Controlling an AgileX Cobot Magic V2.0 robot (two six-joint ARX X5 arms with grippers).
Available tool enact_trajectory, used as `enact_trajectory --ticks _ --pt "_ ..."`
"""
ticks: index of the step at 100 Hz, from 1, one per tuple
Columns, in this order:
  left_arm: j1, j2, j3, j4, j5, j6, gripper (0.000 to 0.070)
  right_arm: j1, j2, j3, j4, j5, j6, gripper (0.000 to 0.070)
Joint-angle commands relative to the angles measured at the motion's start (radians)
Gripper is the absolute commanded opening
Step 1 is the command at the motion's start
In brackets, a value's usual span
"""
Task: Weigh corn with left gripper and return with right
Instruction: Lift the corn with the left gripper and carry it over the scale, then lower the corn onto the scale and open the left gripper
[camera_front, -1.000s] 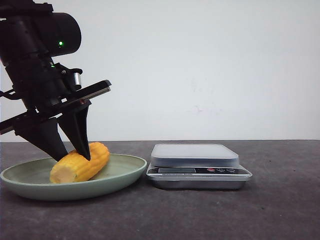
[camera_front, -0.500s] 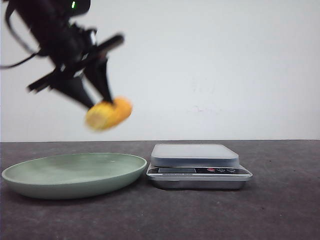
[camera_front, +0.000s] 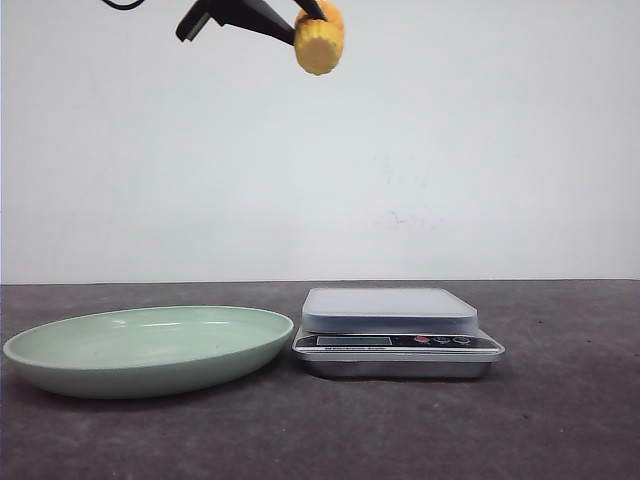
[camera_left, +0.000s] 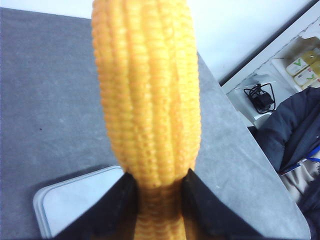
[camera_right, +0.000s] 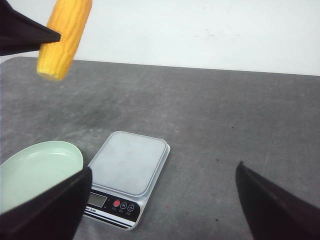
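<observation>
Yellow-orange corn (camera_front: 320, 40) hung high in the air, clamped in the left gripper (camera_left: 156, 200), above the kitchen scale (camera_front: 397, 331) and beside the green plate (camera_front: 150, 349) on the grey surface (camera_front: 560, 420). Right gripper (camera_right: 162, 207) gaped wide, holding nothing.

1. The corn (camera_left: 147, 95) is showing a bumpy, slightly waxy yellow skin.
2. The plate (camera_front: 150, 349) is looking smooth, pale green, softly glossy.
3. The scale (camera_front: 397, 332) is showing shiny metal casing under a matt top.
4. The table (camera_front: 560, 420) is looking dark, matt, finely grained.
</observation>
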Motion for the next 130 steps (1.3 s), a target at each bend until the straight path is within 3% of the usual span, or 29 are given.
enact_trajectory --ticks 1,33,84,96,117,122,130 --pt "-0.015 0.061 0.030 0.005 -0.007 -0.014 0.0011 0.004 0.004 0.007 0.006 0.004 -0.003 0.0578" --pt "-0.048 0.299 0.046 -0.042 0.080 -0.163 0.0011 0.004 0.004 0.007 -0.005 0.004 -0.003 0.0578" --pt "-0.108 0.453 0.046 -0.114 0.051 -0.164 0.0019 0.004 0.004 0.007 -0.053 0.004 0.022 0.0578" --pt "-0.109 0.453 0.046 -0.117 0.051 -0.165 0.0100 0.004 0.004 0.007 -0.054 0.004 0.024 0.0578" --pt "-0.105 0.453 0.046 -0.154 0.057 -0.153 0.0483 0.004 0.004 0.007 -0.053 0.004 0.031 0.0578" --pt "-0.105 0.453 0.046 -0.163 0.058 -0.150 0.0522 0.004 0.004 0.007 -0.053 0.004 0.031 0.0578" --pt "-0.105 0.452 0.047 -0.181 0.059 -0.150 0.0524 0.004 0.004 0.007 -0.053 0.004 0.030 0.0578"
